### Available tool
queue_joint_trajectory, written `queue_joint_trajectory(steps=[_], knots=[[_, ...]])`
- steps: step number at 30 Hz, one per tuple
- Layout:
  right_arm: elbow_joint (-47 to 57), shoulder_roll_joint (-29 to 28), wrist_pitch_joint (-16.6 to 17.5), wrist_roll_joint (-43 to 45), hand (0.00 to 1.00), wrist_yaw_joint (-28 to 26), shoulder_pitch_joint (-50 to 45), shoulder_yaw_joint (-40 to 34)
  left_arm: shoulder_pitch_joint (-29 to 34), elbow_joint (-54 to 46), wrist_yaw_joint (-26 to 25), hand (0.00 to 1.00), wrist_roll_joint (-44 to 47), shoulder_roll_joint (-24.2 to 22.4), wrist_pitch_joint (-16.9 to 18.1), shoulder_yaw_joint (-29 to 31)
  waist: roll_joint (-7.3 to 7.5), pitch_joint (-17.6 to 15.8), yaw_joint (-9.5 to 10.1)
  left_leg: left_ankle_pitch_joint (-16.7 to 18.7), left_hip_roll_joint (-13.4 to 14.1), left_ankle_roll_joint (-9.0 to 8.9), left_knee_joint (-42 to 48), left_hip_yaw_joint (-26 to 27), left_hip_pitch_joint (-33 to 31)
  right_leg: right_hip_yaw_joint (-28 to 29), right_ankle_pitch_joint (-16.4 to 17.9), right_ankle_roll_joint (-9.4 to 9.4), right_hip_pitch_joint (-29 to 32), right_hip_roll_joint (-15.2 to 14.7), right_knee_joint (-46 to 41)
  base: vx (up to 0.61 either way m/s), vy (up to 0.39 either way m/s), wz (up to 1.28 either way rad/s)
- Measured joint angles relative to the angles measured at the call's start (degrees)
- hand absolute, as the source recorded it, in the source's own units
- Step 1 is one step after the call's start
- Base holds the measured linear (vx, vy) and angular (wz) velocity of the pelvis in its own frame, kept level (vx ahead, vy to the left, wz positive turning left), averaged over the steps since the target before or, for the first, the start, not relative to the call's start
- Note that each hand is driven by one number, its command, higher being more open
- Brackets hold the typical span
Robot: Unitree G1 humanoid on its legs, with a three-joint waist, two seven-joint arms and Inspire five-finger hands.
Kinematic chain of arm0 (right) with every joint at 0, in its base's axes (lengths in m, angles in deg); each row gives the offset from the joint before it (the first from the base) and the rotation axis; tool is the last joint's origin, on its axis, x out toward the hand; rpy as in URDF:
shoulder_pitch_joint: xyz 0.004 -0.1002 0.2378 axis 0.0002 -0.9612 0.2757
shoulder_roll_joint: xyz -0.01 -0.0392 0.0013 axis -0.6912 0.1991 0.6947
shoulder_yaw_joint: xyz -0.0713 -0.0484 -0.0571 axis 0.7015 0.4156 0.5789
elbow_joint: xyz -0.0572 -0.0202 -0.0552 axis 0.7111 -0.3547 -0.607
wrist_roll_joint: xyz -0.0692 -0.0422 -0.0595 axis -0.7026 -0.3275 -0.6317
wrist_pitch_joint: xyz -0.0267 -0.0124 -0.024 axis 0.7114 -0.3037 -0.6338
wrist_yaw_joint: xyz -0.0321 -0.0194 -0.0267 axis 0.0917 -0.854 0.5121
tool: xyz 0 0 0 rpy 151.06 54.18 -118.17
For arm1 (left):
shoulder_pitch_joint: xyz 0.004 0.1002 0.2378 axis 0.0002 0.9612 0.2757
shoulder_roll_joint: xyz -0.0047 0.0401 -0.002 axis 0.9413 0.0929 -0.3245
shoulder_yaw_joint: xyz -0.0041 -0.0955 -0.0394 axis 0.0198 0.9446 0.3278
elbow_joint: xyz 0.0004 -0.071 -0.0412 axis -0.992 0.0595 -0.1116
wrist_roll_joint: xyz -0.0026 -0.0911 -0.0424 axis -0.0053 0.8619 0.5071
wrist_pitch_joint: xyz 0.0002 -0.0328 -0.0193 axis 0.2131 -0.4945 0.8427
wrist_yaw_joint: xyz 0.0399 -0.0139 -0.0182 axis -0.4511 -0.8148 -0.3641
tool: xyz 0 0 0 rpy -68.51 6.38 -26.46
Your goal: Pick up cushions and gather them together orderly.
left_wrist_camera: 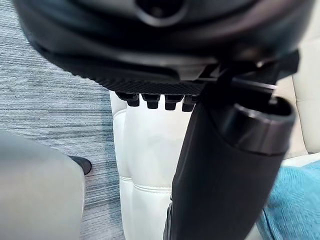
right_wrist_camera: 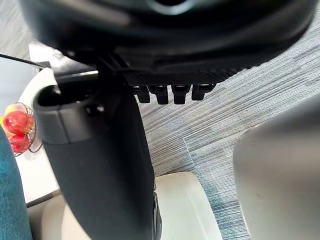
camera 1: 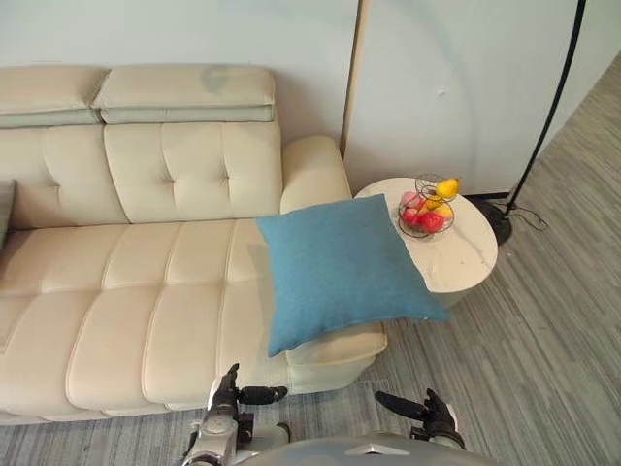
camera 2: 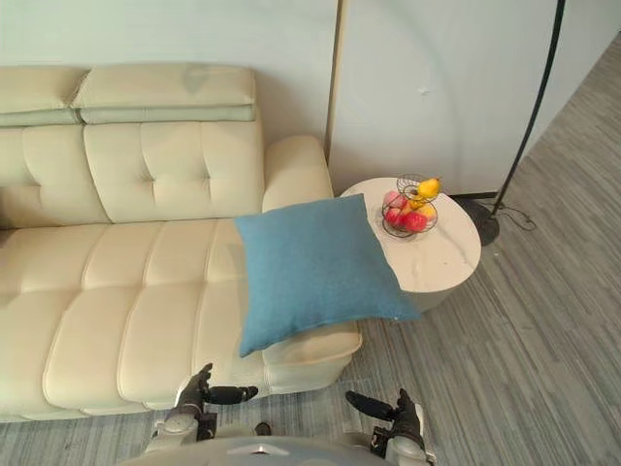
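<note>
The cushion (camera 1: 340,267) is lying on the sofa's (camera 1: 146,291) right end by the side table (camera 1: 471,260), ahead of and between the hands; the left hand (camera 1: 236,393), open and empty like the right hand (camera 1: 430,413), is hanging nearer.

Black left hand (camera 1: 231,392), black right hand (camera 1: 432,412), thick matte thumbs (left_wrist_camera: 220,175), silver-grey arms (camera 1: 215,431)
</note>
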State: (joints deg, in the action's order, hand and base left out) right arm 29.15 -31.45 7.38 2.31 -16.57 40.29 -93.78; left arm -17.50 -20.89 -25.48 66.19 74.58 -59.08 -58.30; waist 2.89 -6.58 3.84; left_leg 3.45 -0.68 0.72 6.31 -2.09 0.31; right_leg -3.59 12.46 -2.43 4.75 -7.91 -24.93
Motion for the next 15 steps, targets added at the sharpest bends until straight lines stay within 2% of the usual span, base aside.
queue_joint_trajectory(steps=[1,2,3,4,5,7,11,15], knots=[[0.0,-0.2,0.0,0.0,1.0,0.0,-0.1,0.0,0.0,0.0,0.0,1.0,0.1,0.2,0.0,0.1,0.51,0.3,-0.06,0.5,-0.3,-0.63,1.1,-0.4,-0.6,0.5,-1.6,-0.49,-0.6,-0.2,3.5,0.1,-0.194,0.44],[-0.1,-0.6,0.0,0.0,1.0,0.0,-0.5,0.0,-0.1,0.0,0.1,1.0,0.1,0.6,0.0,0.1,1.6,0.7,-0.05,1.0,-0.8,-1.18,1.8,-0.7,-0.9,0.5,-2.6,-1.85,-1.1,-0.8,5.5,0.1,-0.235,0.28],[-0.6,-0.6,-0.1,0.0,1.0,-0.2,-0.3,-0.1,-0.1,0.6,0.0,1.0,0.1,0.4,0.0,0.1,1.26,0.8,-0.04,1.4,-0.6,-1.62,2.4,-0.9,-1.1,0.3,-1.9,-2.31,-2.2,-0.6,6.3,0.11,-0.219,0.16],[-0.8,-0.1,-0.1,0.0,1.0,-0.1,-0.2,-0.7,-0.1,1.1,-0.1,1.0,0.1,-0.6,0.0,0.2,0.01,1.6,0.12,1.6,0.7,-2.17,2.2,-0.7,-1.1,-0.5,-1.9,-2.2,-2.3,0.5,7.1,0.11,-0.2,0.09],[-0.8,0.2,-0.1,0.1,1.0,-0.1,-0.2,-0.9,0.1,1.1,-0.1,1.0,0.1,-1.0,0.0,0.2,-0.61,1.8,0.13,1.6,1.3,-2.54,1.8,-0.7,-0.7,-0.6,-2.0,-2.09,-2.7,1.1,7.7,0.09,-0.128,0.01],[-0.9,0.3,-0.1,0.1,1.0,0.1,-0.3,-1.1,0.5,1.2,-0.1,1.0,0.3,-1.3,0.0,0.7,-1.03,2.0,0.14,1.5,2.3,-3.28,0.7,-0.8,0.5,-0.9,-2.2,-1.79,-4.2,2.1,9.1,0.06,-0.126,-0.01],[-0.9,-0.1,-0.1,1.1,1.0,0.3,-1.7,-1.6,1.0,1.2,-0.1,1.0,0.4,-1.0,0.1,1.1,-0.34,2.7,0.14,0.9,3.0,-4.05,-1.9,-0.8,2.5,-1.4,-3.1,-1.34,-6.9,2.9,12.6,0.04,-0.052,0.0],[1.0,-0.2,-0.1,1.2,1.0,0.6,-2.1,-1.8,1.0,1.2,-0.5,1.0,2.0,-0.2,0.0,1.1,0.54,3.0,0.07,0.3,2.1,-3.49,-2.8,-0.8,2.8,-1.6,-4.4,-2.12,-8.0,2.2,15.4,0.01,0.048,0.03]])
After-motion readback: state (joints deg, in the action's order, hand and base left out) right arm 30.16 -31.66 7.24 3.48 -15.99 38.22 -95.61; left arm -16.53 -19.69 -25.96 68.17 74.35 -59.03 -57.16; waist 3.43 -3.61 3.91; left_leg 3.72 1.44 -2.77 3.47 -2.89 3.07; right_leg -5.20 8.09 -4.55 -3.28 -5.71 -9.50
